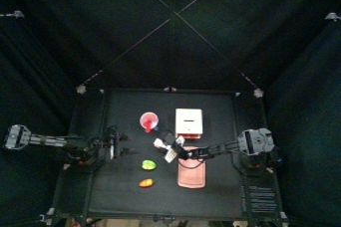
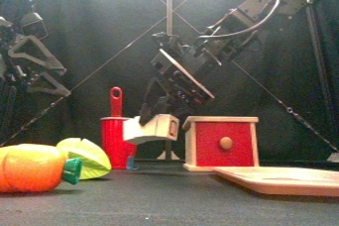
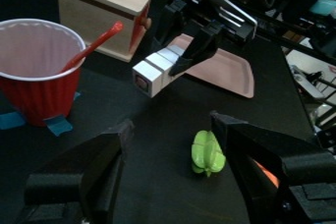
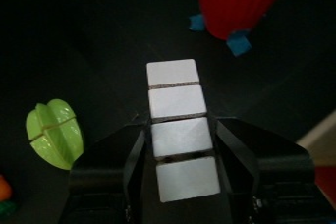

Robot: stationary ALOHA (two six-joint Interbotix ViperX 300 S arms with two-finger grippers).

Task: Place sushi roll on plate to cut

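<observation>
My right gripper is shut on the sushi roll, a small whitish segmented piece with dark lines. It holds the roll in the air, in front of the red cup and left of the plate. In the top view the roll is just off the far left corner of the plate, a flat salmon-pink board. The plate also shows low at the right in the front view. My left gripper is open and empty, raised above the table's left, facing the roll.
A red cup with a red-handled utensil in it stands behind the roll. The white box with a red edge is beside it. A green lump and an orange lump lie at the front left.
</observation>
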